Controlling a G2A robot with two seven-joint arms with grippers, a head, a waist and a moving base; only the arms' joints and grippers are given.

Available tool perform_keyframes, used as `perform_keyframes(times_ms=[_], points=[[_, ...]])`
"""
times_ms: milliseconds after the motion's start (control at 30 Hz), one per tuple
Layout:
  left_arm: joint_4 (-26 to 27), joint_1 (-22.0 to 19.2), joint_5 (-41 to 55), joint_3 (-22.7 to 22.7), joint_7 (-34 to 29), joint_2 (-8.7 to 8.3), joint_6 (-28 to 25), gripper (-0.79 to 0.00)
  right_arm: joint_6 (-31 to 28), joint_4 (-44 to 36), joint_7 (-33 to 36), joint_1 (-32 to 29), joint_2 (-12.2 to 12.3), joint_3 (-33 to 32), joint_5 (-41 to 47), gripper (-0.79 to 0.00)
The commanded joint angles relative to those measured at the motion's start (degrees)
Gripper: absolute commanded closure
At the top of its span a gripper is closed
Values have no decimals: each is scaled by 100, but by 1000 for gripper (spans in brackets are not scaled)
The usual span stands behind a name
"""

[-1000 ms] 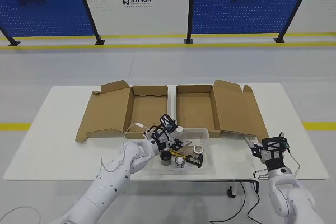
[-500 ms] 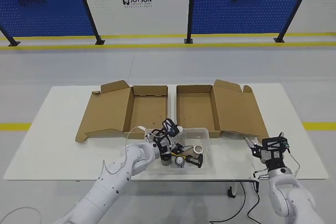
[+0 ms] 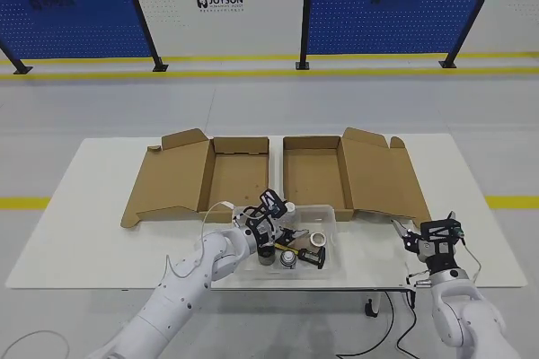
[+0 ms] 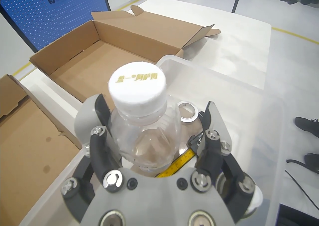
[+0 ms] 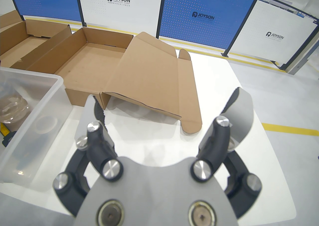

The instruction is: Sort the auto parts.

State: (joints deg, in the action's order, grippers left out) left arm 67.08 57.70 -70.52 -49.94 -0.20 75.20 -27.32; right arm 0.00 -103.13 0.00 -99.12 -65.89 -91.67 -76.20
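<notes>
A clear plastic bin [image 3: 329,212] at the table's front holds the parts: a clear bottle [image 4: 145,134] with a white cap, a metal ring [image 4: 188,111], a yellow tape measure [image 4: 180,161] and black pieces [image 3: 312,258]. My left gripper [image 3: 271,208] is over the bin's left end. It is open, and its fingers [image 4: 101,109] straddle the bottle's shoulder, with a gap on one side. My right gripper [image 3: 428,235] hangs open and empty over bare table, right of the bin, near the front edge.
Two open cardboard boxes lie behind the bin, the left box [image 3: 238,175] and the right box [image 3: 313,175], each with its lid [image 3: 382,175] folded outward. The right box's lid [image 5: 149,82] lies just ahead of my right gripper. The table's left part is bare.
My left gripper has come down and slightly forward into the bin, so the bottle now stands between its fingers. The right arm has not moved.
</notes>
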Motion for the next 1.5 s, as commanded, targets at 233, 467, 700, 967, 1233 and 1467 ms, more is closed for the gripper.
perform_keyframes(times_ms=[233,467,700,967,1233,1467], points=[[-60,-28,-54,-21,0,19,8,-468,0,0,0,0,0,0,0,-785],[-37,-21,-96,-61,5,22,3,-148,0,0,0,0,0,0,0,-785],[25,36,-130,-98,50,16,-64,0,0,0,0,0,0,0,0,-785],[206,142,-191,-213,292,-24,-245,0,0,0,0,0,0,0,0,-785],[576,286,-81,-457,373,-92,-441,0,0,0,0,0,0,0,0,-785],[1375,733,55,-956,223,-227,-311,0,0,0,0,0,0,0,0,-785]])
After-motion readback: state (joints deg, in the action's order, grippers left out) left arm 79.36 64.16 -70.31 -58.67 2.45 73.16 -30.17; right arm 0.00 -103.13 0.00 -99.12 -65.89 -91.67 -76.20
